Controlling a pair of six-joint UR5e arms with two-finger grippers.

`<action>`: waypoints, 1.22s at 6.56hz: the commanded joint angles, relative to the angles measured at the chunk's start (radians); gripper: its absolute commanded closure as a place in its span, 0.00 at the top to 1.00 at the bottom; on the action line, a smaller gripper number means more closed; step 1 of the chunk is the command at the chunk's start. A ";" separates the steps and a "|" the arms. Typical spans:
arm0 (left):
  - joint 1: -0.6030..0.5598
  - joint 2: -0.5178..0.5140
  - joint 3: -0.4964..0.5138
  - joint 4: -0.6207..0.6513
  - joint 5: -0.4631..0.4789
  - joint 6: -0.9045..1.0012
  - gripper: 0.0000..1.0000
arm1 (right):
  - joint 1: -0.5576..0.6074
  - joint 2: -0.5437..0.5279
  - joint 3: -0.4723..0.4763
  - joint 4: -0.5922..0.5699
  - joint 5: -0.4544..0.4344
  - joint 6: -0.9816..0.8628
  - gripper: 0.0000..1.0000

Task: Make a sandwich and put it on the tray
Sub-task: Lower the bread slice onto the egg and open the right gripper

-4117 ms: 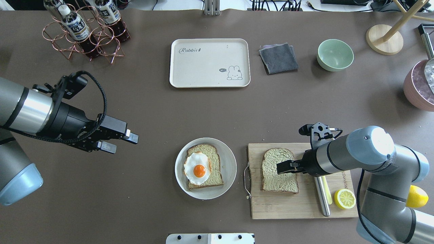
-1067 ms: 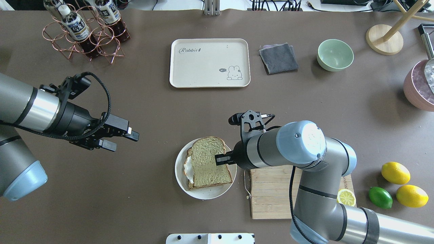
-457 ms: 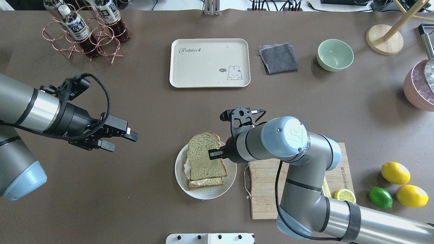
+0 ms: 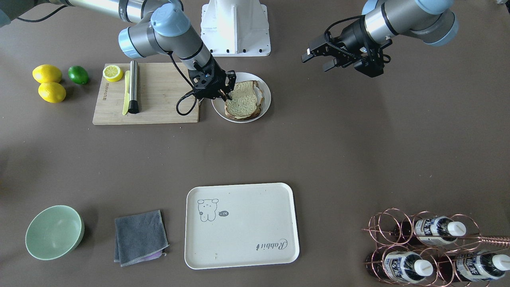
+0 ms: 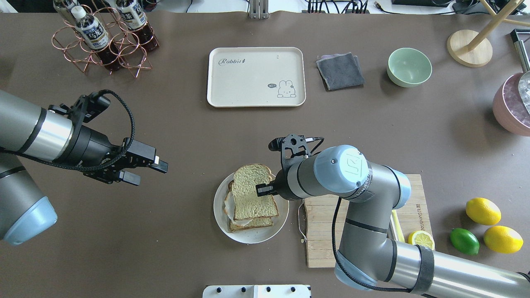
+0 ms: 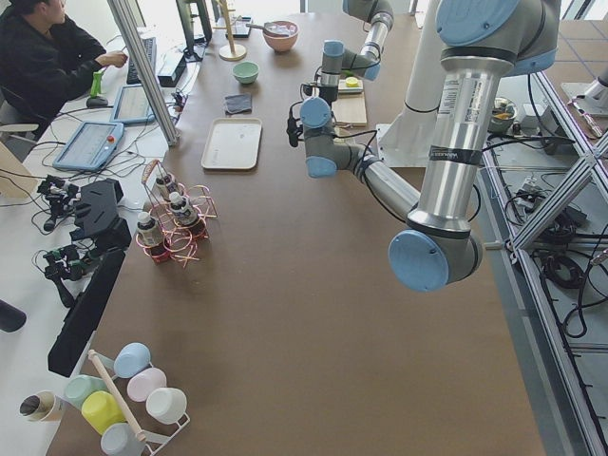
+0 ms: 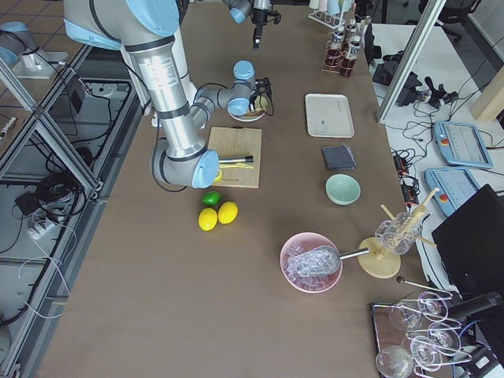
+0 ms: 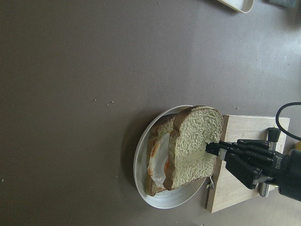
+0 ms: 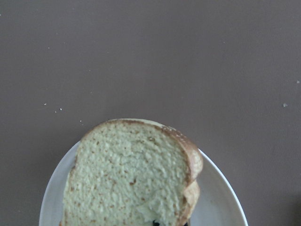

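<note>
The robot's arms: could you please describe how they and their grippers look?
Both the left arm and right arm are silver-grey tubes with pale blue joint caps, one showing a UR logo. The left gripper and right gripper are black, two-fingered, with black wrist cables.

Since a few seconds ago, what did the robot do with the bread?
The right hand carried the top bread slice from the cutting board over to its left, onto the egg on the plate, and still grips it. The left hand hardly moved, and the tray stayed where it was.
</note>
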 commanded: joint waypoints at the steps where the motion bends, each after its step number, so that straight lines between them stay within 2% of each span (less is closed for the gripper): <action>1: 0.000 0.000 0.001 0.000 0.000 0.000 0.98 | -0.006 0.007 0.004 0.000 -0.002 0.001 0.00; 4: -0.001 -0.002 0.007 0.000 0.000 0.000 0.98 | -0.018 0.013 -0.003 0.000 -0.011 0.001 0.00; 5: 0.000 -0.002 0.009 0.000 0.006 0.000 0.98 | -0.021 0.015 -0.001 0.002 -0.009 0.011 0.54; 6: -0.001 0.000 0.007 0.000 0.015 -0.001 0.98 | -0.025 0.016 0.000 0.000 -0.009 0.017 0.99; 8: 0.000 0.000 0.007 0.000 0.015 -0.001 0.98 | -0.020 0.015 0.016 -0.001 -0.009 0.020 0.99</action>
